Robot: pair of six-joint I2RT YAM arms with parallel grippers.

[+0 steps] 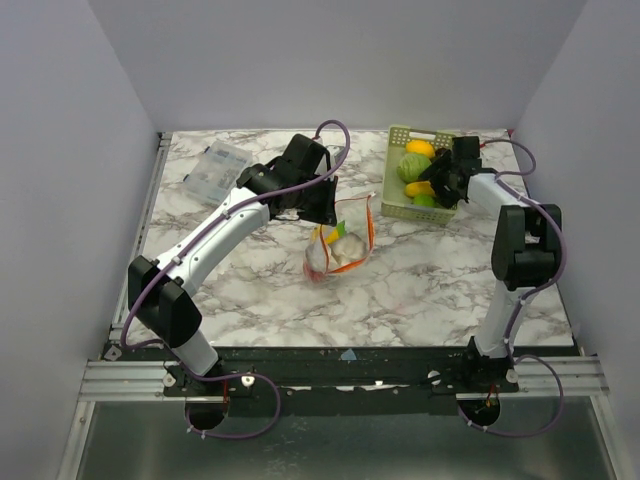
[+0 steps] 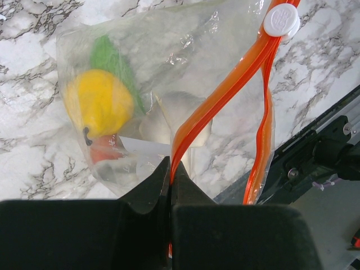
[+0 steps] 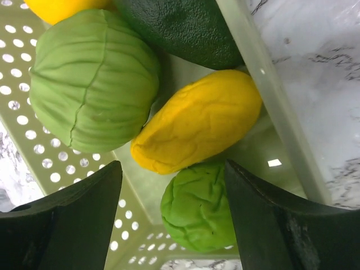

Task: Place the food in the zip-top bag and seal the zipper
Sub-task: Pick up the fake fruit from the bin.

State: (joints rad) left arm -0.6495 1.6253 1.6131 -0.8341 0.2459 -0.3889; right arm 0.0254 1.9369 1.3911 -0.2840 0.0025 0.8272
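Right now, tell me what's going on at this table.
The left hand is shut on the zipper of the zip-top bag, holding its mouth open. A yellow pear and a white garlic bulb already lie inside. The right hand hangs open over the pale green basket, poised around a yellow fruit, with green pieces beside it. The bag is unsealed.

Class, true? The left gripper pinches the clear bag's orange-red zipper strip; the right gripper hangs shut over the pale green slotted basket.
No. The right wrist view shows the right gripper open, jaws spread, over the pale green slotted basket. The rest stands.
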